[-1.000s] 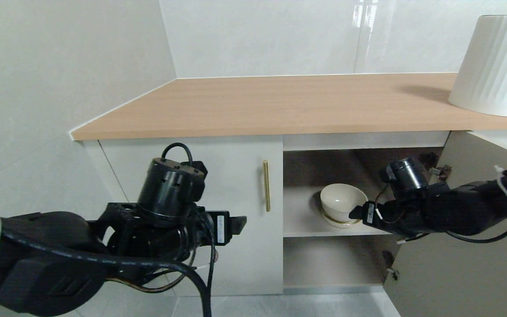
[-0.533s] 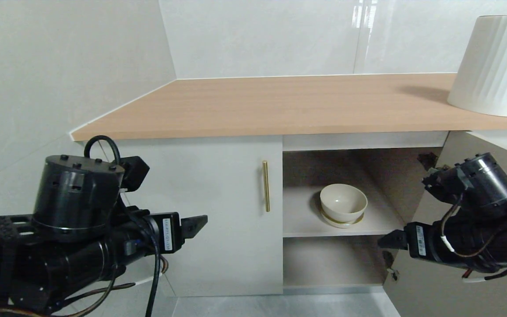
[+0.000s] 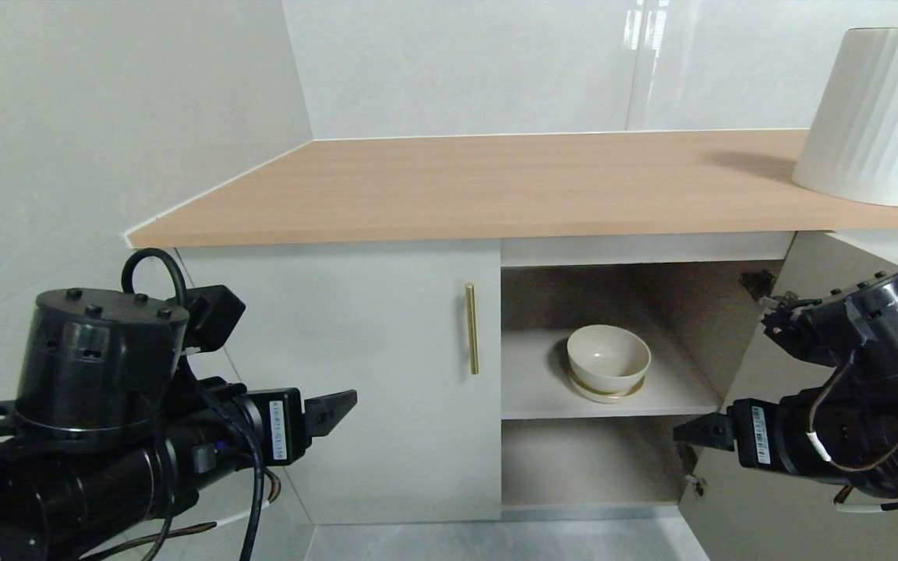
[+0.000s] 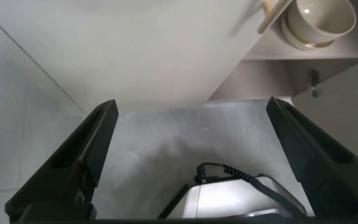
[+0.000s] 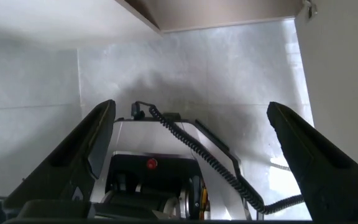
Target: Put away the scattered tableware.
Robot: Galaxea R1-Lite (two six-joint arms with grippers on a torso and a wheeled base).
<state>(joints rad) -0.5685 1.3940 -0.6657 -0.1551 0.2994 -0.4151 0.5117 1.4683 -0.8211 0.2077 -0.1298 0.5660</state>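
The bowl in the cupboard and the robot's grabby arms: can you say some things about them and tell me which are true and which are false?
1. The bowl sits on a plate on the cupboard's upper shelf. True.
2. The right gripper holds the bowl. False: its fingers are open and empty, apart from the bowl.
3. The left door stands open. False: it is shut.
4. A white ribbed container stands on the wooden counter. True.
5. The left gripper is open and holds nothing. True.

bowl (image 3: 609,358) on plate (image 3: 603,393) on cabinet's upper shelf (image 3: 679,399), closed door (image 3: 355,374) left of it, canister (image 3: 878,117) on countertop (image 3: 457,187) far right
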